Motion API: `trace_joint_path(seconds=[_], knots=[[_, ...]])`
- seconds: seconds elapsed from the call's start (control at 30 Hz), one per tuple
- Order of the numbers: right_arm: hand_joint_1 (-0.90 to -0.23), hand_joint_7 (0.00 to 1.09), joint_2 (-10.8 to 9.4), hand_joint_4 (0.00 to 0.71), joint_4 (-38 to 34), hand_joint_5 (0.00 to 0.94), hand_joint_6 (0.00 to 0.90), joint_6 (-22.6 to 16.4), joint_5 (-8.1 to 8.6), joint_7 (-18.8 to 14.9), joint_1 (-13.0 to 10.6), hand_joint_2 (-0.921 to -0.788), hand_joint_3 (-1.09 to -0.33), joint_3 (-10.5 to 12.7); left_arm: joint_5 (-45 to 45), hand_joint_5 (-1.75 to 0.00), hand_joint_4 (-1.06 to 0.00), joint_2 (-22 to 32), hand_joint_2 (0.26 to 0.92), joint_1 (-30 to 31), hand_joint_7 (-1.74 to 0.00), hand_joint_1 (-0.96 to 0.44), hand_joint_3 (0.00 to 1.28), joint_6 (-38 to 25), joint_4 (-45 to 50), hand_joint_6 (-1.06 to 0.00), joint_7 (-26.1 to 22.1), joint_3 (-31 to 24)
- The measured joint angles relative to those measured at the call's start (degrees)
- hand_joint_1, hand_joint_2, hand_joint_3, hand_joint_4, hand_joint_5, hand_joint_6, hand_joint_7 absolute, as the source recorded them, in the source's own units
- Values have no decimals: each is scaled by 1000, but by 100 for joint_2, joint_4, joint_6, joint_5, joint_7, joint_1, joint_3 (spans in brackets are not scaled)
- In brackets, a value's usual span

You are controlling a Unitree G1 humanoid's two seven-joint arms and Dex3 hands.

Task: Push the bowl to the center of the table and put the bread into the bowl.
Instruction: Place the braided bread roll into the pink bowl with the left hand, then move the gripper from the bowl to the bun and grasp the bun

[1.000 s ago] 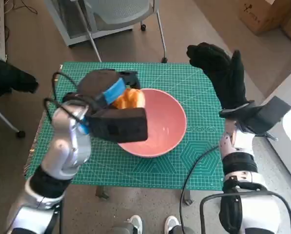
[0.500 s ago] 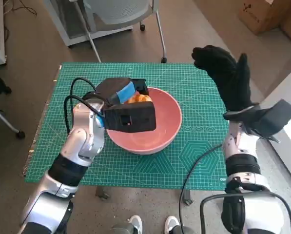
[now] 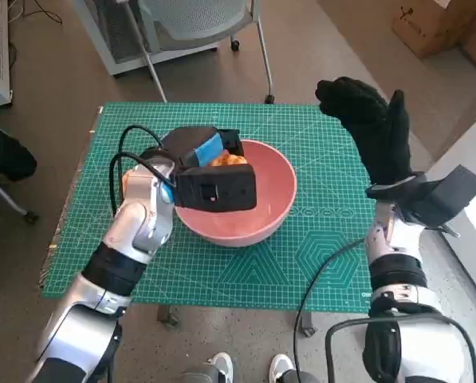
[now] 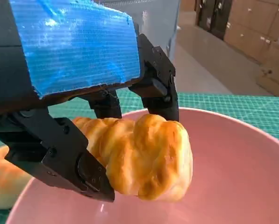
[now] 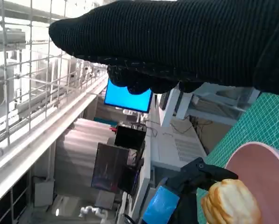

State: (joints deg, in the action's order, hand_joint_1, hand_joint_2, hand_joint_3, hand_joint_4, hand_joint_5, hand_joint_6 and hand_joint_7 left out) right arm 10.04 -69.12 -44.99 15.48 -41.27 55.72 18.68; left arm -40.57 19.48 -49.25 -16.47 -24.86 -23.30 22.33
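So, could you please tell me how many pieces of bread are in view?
2: one is held by the left hand over the pink bowl, near its far left rim, and the other lies on the mat beside the bowl. That hand hides part of the bowl, so another piece could be hidden.

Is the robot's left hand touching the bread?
Touching. In the left wrist view the left hand grips the bread, black fingers pressed against both its sides, above the bowl.

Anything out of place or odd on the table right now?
Nothing stands out. The pink bowl sits upright near the middle of the green cutting mat; the left hand holds the golden bread roll intact over the bowl's rim. The gloved right hand hangs open, off to the side.
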Motion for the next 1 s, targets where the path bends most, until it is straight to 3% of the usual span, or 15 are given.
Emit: trace_joint_path(seconds=[0.03,0.07,0.1,0.2,0.4,1.0], knots=[[-702,6,0,193,3,8,359,8,0,8,0,-921,-694,-4,59,-1147,-462,-5,896,0,-513,162,157,-19,0,-465,-65,-14],[-703,5,1,194,5,7,358,14,0,15,0,-921,-691,-8,131,-766,-367,-14,869,0,-334,90,122,-70,3,-429,-150,-32],[-704,4,1,194,7,7,357,19,0,24,0,-921,-689,-12,222,-490,-274,-29,849,-1,-214,37,93,-136,12,-390,-259,-59],[-704,3,2,198,8,7,355,33,-1,39,0,-921,-688,-26,452,-160,-135,-74,823,2,-70,-32,53,-390,74,-332,-561,-103],[-707,1,3,211,5,10,352,36,-11,49,0,-921,-688,-69,723,-18,-68,-114,802,17,-8,-87,22,-690,410,-295,-764,-206],[-707,2,-1,248,-10,12,353,117,-5,85,-5,-921,-679,-100,772,0,-42,362,792,658,-2,-215,1,-384,2422,-269,-739,-429]])
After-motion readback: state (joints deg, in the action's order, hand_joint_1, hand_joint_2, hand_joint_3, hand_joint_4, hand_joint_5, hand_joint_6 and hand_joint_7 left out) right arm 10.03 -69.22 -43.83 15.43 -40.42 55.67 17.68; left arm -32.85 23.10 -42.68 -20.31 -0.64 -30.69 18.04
